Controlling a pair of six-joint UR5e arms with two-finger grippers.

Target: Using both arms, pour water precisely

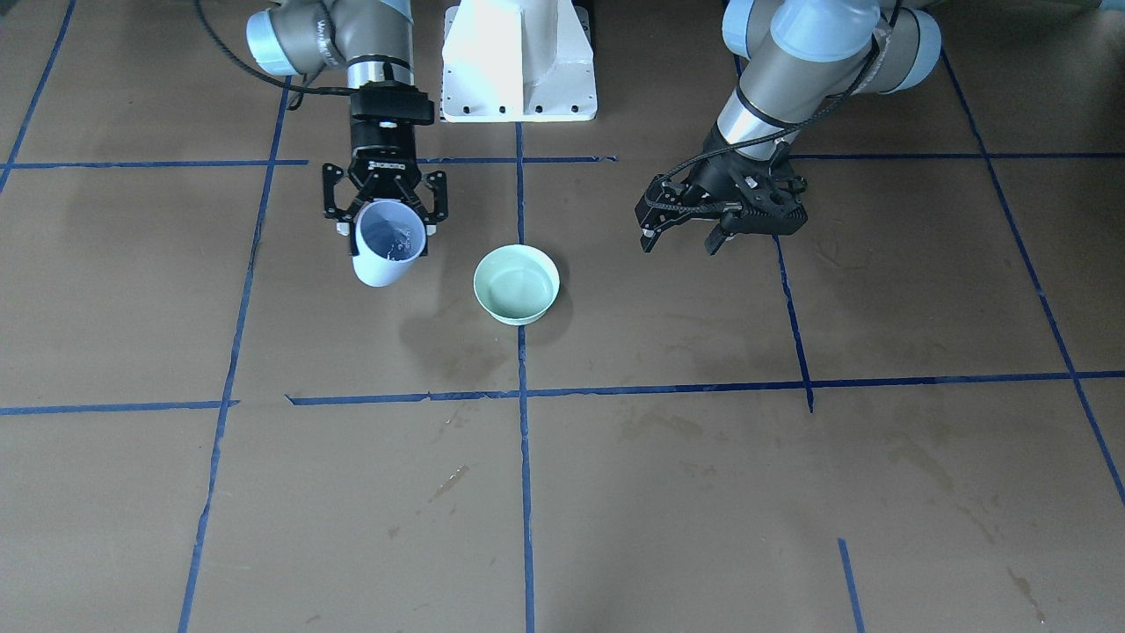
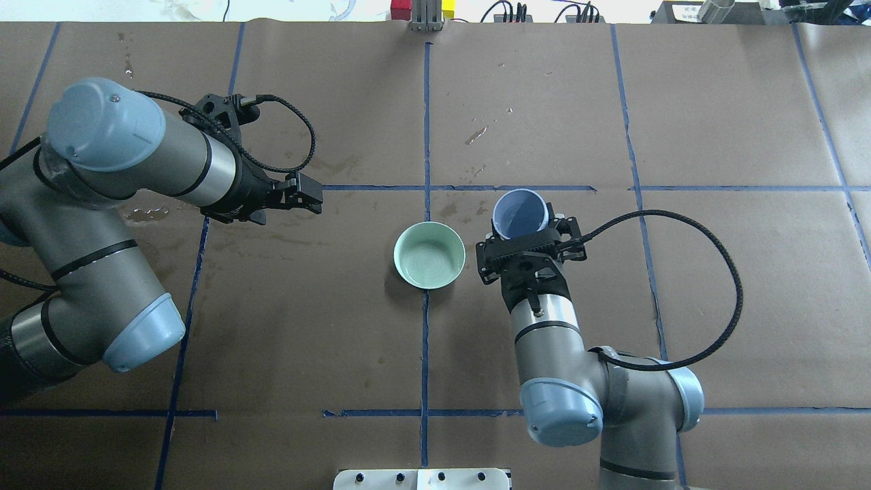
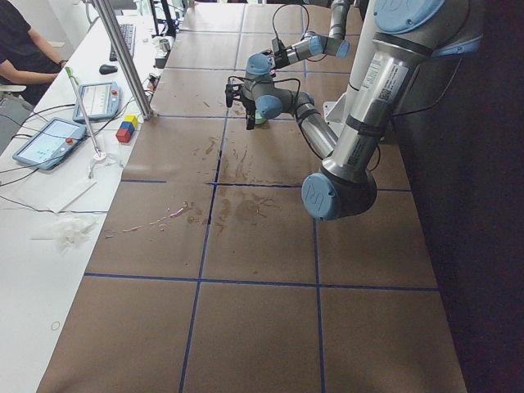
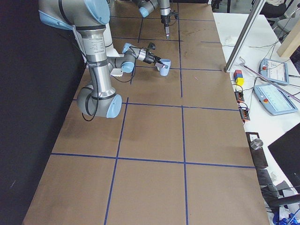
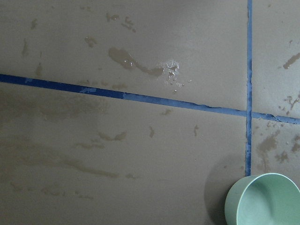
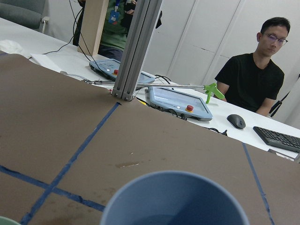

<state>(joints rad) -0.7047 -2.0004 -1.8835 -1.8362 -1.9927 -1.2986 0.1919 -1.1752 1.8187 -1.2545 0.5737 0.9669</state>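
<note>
Front-facing view: we find the right gripper (image 1: pixel 387 227) clamped on a tilted blue cup (image 1: pixel 380 264) with water inside, just beside the green bowl (image 1: pixel 517 284). The left gripper (image 1: pixel 681 239) hangs empty, fingers apart. Overhead view: the bowl rests on the table (image 2: pixel 306 327) between both grippers. Left wrist view: the bowl shows at the lower right corner.

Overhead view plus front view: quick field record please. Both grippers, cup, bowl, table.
right gripper: shut on the blue cup
blue cup: tilted, some water inside, beside the bowl, not over it
left gripper: open, empty, fingers apart
green bowl: upright on the table, between the two grippers
table: brown paper, blue tape grid, wet marks
</note>
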